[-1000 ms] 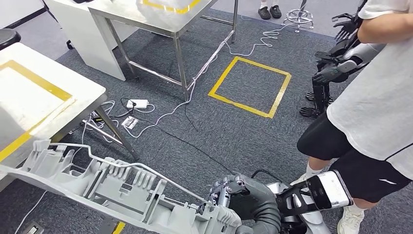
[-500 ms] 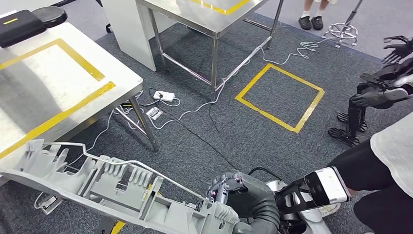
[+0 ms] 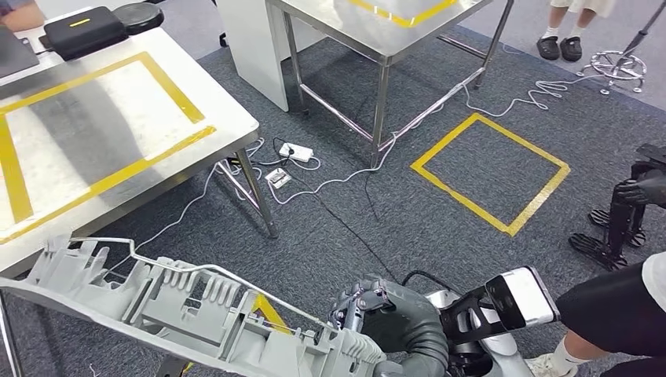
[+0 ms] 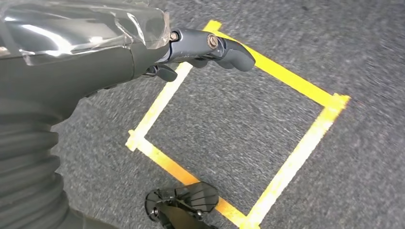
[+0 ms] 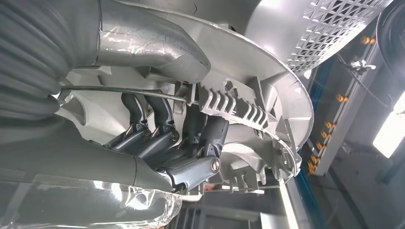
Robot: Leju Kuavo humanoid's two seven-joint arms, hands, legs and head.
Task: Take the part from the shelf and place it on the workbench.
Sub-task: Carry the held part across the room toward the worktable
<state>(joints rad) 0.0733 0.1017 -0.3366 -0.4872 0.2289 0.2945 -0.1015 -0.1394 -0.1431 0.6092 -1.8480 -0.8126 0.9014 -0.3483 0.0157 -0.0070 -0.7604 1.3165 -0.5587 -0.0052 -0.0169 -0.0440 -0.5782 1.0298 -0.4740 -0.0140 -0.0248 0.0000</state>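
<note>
Dark grey carpet (image 3: 440, 236) carries a yellow-taped square (image 3: 491, 171); left, a steel workbench (image 3: 102, 149). The right hand (image 3: 369, 310) grips the ribbed grey plastic part (image 3: 181, 310); the left hand (image 4: 200, 47) hangs half-curled, holding nothing.

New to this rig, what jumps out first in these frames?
The long grey ribbed part dominates the bottom of the head view, gripped at one end by the right robot hand and stretching out to the robot's left. Beyond it, at upper left, stands the steel workbench with its yellow tape outline. On the carpet to the right lies a yellow tape square, and the left robot hand hangs empty above a similar square.
</note>
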